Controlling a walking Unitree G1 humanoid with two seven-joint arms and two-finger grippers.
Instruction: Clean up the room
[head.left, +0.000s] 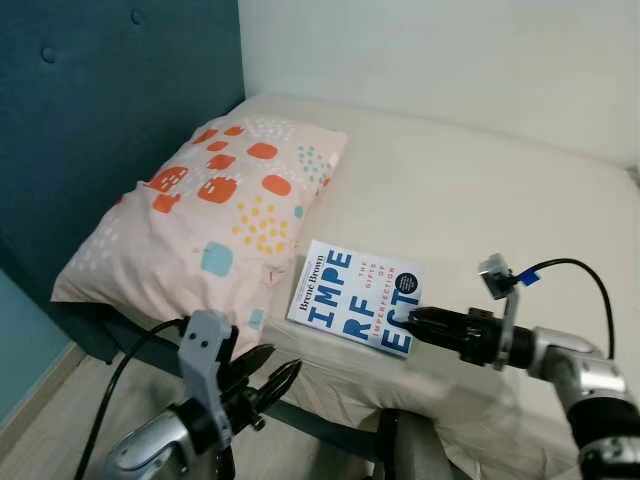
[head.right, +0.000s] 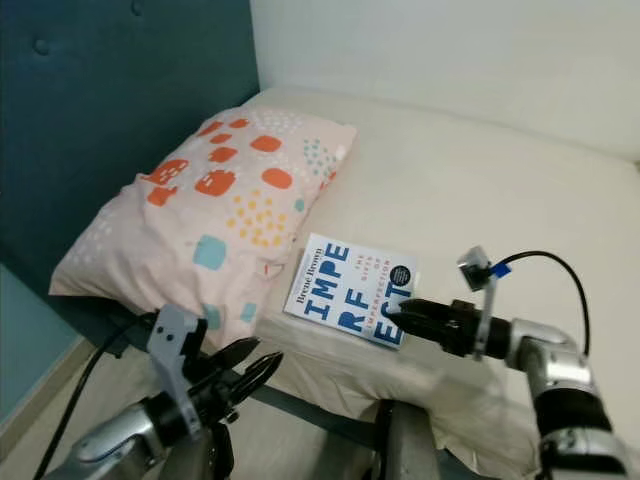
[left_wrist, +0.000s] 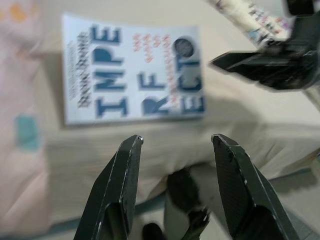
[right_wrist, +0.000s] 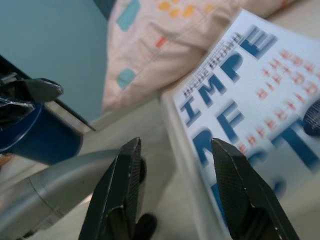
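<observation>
Nearest the camera, at the lower left of the head view, the left gripper is hovering off the near edge of the bed, its two black fingers spread apart and holding nothing. At the lower right of the frame the right gripper is reaching in from the side, its tips sitting at the near right corner of the book; in the right wrist view its fingers are standing apart with the book's edge between and beyond them, and it is not possible to tell whether they are touching the cover. That book, a white paperback with large blue letters and small red type, is lying flat and face up on the cream sheet near the front edge of the mattress, in the centre of the frame, just beside the pillow. This pillow, pale pink with orange, yellow and light blue patterns, is occupying the left middle of the frame and leaning against the dark teal padded headboard in the upper left. A black cable is looping above the right wrist.
</observation>
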